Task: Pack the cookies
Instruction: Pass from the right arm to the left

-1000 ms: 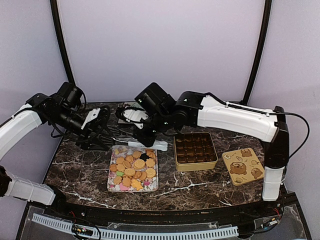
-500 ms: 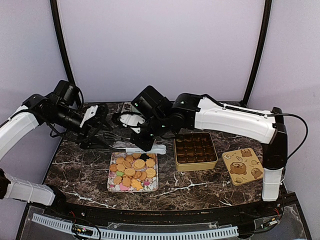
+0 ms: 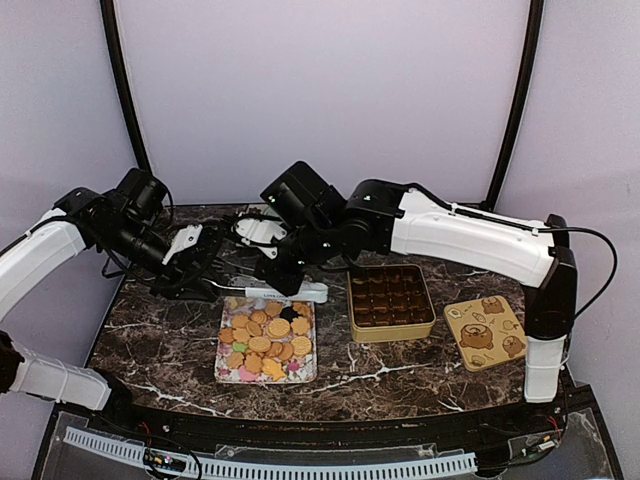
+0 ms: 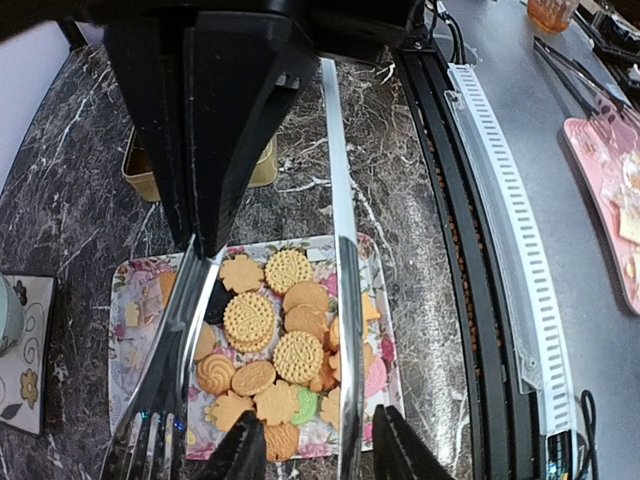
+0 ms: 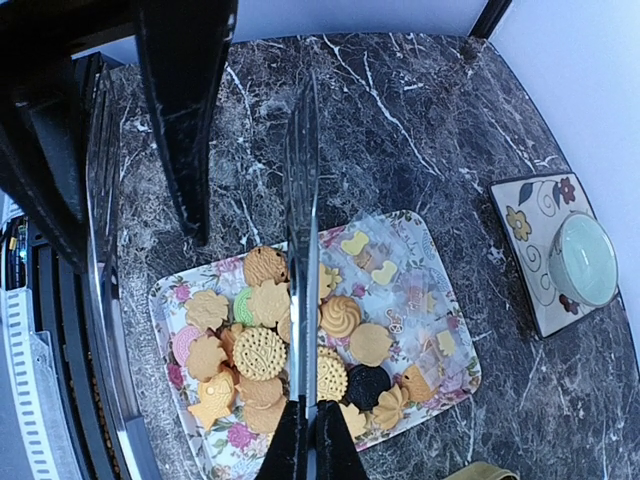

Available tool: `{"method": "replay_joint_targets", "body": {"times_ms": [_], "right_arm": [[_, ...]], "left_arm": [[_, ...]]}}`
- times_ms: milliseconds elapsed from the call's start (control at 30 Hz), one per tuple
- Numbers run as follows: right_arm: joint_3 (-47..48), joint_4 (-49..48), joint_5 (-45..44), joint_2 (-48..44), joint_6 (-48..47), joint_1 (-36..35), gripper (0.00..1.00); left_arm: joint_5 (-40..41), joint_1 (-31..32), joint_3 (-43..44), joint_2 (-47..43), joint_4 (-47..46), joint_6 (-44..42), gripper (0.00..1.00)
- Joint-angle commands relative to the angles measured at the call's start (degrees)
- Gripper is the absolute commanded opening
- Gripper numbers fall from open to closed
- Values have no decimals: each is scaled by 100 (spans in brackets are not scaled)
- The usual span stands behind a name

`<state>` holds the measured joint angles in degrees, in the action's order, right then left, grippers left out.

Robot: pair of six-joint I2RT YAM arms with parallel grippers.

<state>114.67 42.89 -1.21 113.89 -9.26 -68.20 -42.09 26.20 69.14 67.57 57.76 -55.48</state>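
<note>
Found the cookies (image 3: 265, 342) heaped on a flowered plate (image 4: 122, 275) at the middle of the table (image 3: 160, 340), with no bright cookie seen in the gold tin (image 3: 390, 333) just to its right. Found the right pincer (image 5: 308, 440) closed tight on one arm of the tongs (image 5: 303, 250), over the far edge of the plate. Found the left pincer (image 4: 318, 428) off the plate's far left corner, fingers apart on either side of a metal blade (image 4: 345, 280) and not visibly pressing it (could not tell whether the same pair of tongs).

Judged the step as readying the tongs for a first pick. Judged it best to settle one firm hold before lowering, to aim at a cookie lying loose on top rather than one wedged beneath, to squeeze gently for fear of crumbling, and to carry low across to an open compartment.

Noted dark marble with white veins, likely slick enough to let the plate slide under a nudge. Noted a tan lid (image 3: 485, 332) with bear figures at the right, a pale cup (image 5: 583, 260) on a tile coaster (image 5: 525, 215) at the back, and lilac walls (image 3: 320, 90) behind.
</note>
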Motion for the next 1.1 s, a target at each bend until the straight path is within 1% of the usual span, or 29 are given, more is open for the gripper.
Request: {"method": "replay_joint_targets", "body": {"times_ms": [0,100,133,167,333,467,600,733,967,1067], "right_arm": [[252,-293,60,55,16,-32,0],[236,-336,-33,68,51,-29,0],[216,-366,-100,73,67,-27,0],[203,-395,-165,87,98,-27,0],[82,-676,-450,125,513,223,0],[-157,-979,-428,28,758,409,0],[-8,-837,-664,157,795,441,0],[89,-651,-1097,303,830,489,0],[137,-630,-1536,342,898,611,0],[404,-470,-1513,426,1021,607,0]], "left_arm": [[128,14,-114,91,176,-90,29],[13,36,-100,109,124,-85,8],[8,50,-107,89,79,-93,2],[-138,59,-130,52,33,-97,0],[-403,180,-247,-132,-22,-90,0],[-531,314,-323,-234,26,8,0],[-738,440,-322,-309,61,151,0],[-921,524,-240,-302,134,235,0],[-1080,642,-244,-271,177,256,0],[-1083,654,-252,-276,36,408,0]]}}
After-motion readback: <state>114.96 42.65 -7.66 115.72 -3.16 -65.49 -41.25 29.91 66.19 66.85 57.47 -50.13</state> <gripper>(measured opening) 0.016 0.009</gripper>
